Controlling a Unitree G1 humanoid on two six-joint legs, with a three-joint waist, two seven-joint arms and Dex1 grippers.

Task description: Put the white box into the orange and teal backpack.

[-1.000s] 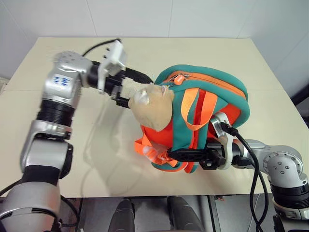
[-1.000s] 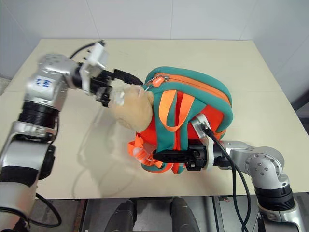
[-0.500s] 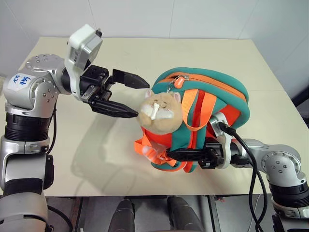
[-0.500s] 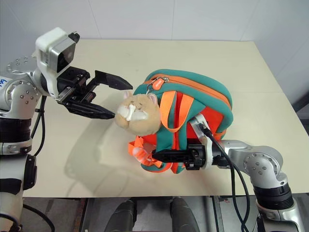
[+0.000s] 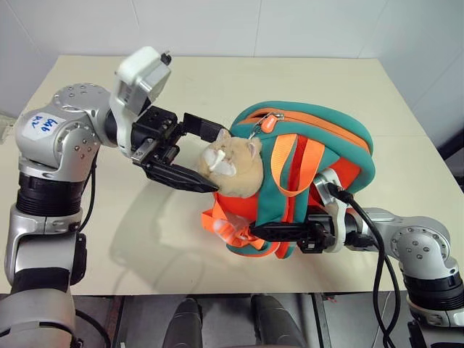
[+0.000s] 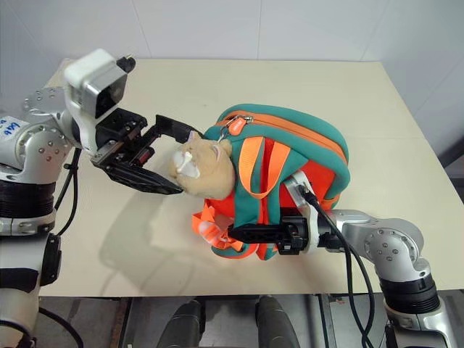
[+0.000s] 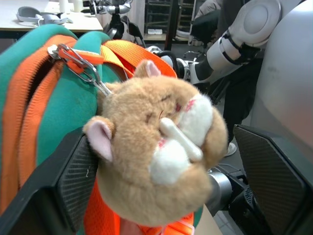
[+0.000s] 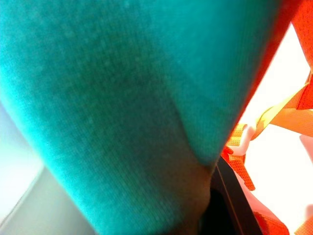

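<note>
Backpack, orange and teal [image 5: 319, 156], propped on desk [image 5: 109, 239], pinched at lower edge by closed right claw [image 5: 264, 233]; open left claw [image 5: 199, 156] straddles plush toy [image 5: 233, 163]: risk of clamping toy instead of zipper [image 5: 267, 119]; white box unseen.

Silver arms (black cabled) [image 5: 54, 145]

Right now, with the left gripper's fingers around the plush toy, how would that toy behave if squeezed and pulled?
The plush toy looks soft and fuzzy, so it would probably squash between the left gripper fingers rather than resist. It hangs from a metal clip on the backpack, so pulling likely tugs the floppy bag along. It seems light.
</note>
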